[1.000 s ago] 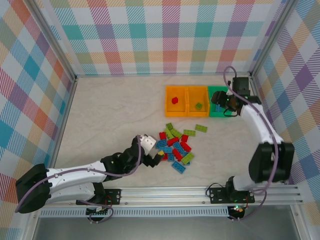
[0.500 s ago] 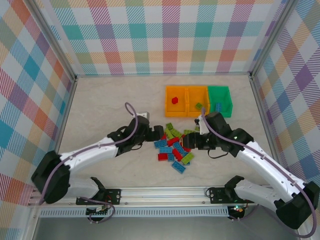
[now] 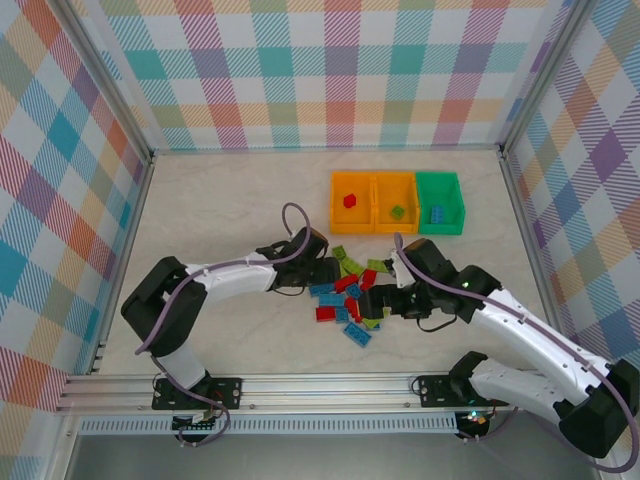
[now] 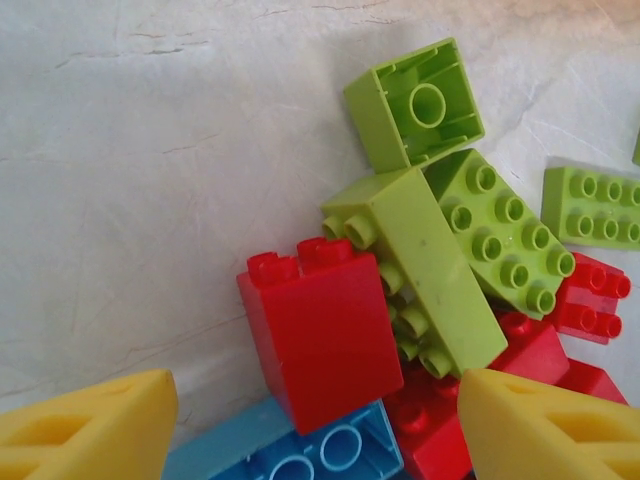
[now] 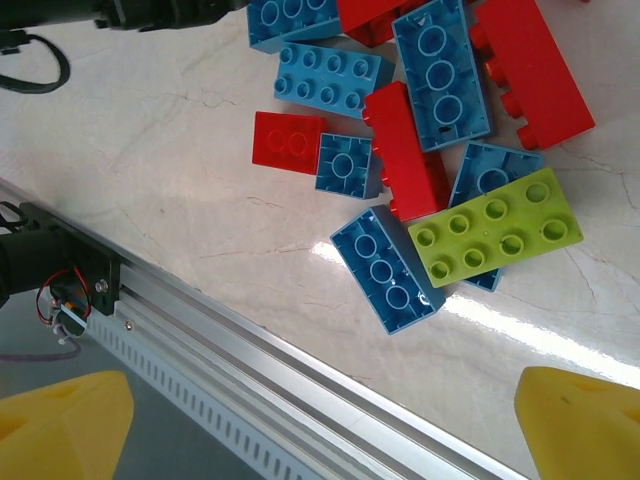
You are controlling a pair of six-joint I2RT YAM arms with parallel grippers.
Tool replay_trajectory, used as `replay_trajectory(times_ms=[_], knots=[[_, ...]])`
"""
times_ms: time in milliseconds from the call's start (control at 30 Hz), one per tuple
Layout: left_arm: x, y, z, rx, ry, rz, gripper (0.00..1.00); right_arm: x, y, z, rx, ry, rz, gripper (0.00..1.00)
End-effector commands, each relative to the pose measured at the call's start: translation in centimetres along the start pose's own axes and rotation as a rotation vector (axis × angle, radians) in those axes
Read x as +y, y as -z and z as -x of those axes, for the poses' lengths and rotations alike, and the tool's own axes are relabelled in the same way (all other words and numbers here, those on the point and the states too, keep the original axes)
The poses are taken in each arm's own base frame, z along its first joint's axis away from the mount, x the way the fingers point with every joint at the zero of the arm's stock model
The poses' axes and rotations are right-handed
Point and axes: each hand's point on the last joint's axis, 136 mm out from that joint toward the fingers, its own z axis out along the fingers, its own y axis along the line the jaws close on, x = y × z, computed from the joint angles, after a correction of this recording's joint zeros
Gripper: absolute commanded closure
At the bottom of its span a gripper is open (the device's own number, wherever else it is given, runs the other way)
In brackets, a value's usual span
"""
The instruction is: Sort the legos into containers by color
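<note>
My left gripper [image 4: 310, 400] hangs spread wide over the small red studded plastic brick [image 4: 320, 335] at the brick pile's [image 3: 350, 296] edge, lining up a pinch. My right gripper [image 5: 320, 395] gapes too, probably scouting blue bricks [image 5: 432, 70].

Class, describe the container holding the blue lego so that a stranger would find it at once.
On the table, toward the far right, three bins stand side by side in a row. Take the rightmost one, the green bin. Its neighbours are orange, and it alone holds a blue lego.
</note>
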Motion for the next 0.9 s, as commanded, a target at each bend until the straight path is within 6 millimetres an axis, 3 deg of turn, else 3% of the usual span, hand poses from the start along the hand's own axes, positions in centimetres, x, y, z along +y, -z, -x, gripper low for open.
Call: replay_trajectory(times_ms=[0, 300, 600, 733, 867], knots=[[0.5, -0.8, 0.4, 0.005, 0.0, 0.04, 0.28, -0.4, 0.0, -0.4, -0.001, 0.0, -0.013, 0.01], [3.1, -1.9, -0.2, -0.015, -0.005, 0.135, 0.4, -0.6, 0.4, -0.3, -0.037, -0.013, -0.011, 0.0], [4.6, -1.1, 0.3, -0.06, -0.03, 0.199, 0.55, -0.1, 0.4, 0.3, -0.053, -0.013, 0.001, 0.0], [3.7, -0.2, 1.1, -0.085, -0.05, 0.172, 0.73, 0.1, 0.4, 0.6, -0.06, -0.014, 0.01, 0.0], [0.6, 2.6, 2.8, -0.135, -0.092, 0.073, 0.75, 0.7, 1.2, 1.4, -0.117, -0.006, 0.035, 0.0]])
